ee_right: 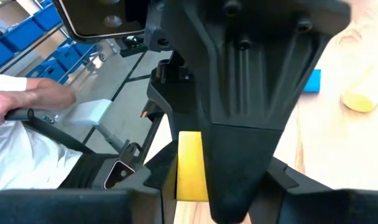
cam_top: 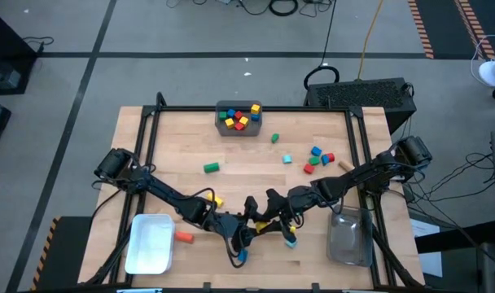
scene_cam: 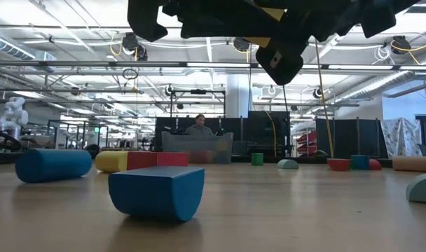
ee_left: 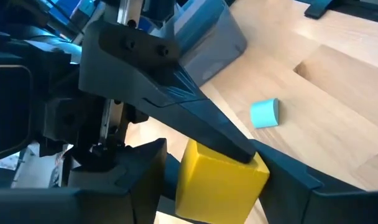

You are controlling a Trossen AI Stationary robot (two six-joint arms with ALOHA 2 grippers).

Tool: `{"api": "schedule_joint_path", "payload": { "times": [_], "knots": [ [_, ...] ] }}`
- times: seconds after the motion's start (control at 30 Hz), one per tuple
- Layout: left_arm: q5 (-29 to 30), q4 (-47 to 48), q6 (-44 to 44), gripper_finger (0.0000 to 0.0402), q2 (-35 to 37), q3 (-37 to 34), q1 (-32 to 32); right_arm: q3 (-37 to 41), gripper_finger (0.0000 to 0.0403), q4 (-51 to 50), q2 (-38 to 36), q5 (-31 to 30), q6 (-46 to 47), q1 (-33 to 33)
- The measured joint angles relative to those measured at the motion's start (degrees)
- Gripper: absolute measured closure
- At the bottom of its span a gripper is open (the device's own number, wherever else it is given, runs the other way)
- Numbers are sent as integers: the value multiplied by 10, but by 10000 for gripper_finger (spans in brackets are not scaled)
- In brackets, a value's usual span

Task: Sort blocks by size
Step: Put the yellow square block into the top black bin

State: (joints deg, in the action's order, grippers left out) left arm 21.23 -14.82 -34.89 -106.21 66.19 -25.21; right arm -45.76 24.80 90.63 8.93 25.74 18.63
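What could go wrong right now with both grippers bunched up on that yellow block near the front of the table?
1. Both the left gripper and the right gripper meet at the yellow block held above the table; a mistimed release could drop it.
2. The fingers interleave closely, so pulling apart may knock them together.
3. A dropped block could land among the loose blue block and blue cylinder below, scattering them.

Pale matt wooden table (cam_top: 256, 159) — smooth yellow block (ee_left: 220, 180), dark matt plastic tools.
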Motion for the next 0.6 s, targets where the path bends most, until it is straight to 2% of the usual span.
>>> {"api": "schedule_joint_path", "payload": {
  "times": [0.23,0.33,0.6],
  "knots": [
    [2,2,-5,241,0,0,-5,0,277,7,0,9,22,-6],
    [6,2,-5,245,0,0,-4,0,273,5,0,16,27,-7],
    [77,2,33,250,2,0,-4,-1,209,-14,-11,2,-19,-12]
  ]
}}
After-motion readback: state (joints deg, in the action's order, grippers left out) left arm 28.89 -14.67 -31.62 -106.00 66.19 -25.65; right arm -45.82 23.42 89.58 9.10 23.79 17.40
